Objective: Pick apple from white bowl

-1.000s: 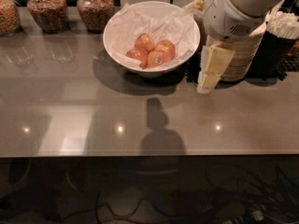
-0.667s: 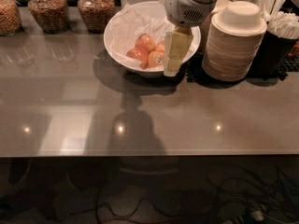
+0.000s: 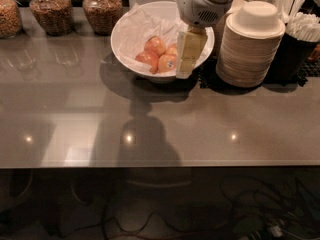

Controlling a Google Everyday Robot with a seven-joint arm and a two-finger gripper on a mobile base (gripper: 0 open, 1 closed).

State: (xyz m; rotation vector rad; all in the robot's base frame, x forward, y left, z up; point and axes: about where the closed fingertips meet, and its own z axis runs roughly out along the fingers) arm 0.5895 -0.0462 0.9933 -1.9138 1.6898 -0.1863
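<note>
The white bowl [image 3: 125,44] stands at the back middle of the counter, lined with crumpled white paper. Four reddish-orange apples [image 3: 156,46] lie in its right half; one carries a small sticker. My gripper [image 3: 186,59] hangs down from the white arm over the bowl's right side, its pale fingers just right of the apples and covering part of the rim. I see nothing held in it.
A tall stack of beige disposable bowls [image 3: 250,44] stands right of the white bowl. Dark cups of white plastic cutlery [image 3: 299,34] are at the far right. Three glass jars [image 3: 49,9] of dry food line the back left. The counter's front edge [image 3: 160,165] runs across below.
My arm has swung left from in front of the beige bowl stack to over the white bowl's right side. The apples have not moved.
</note>
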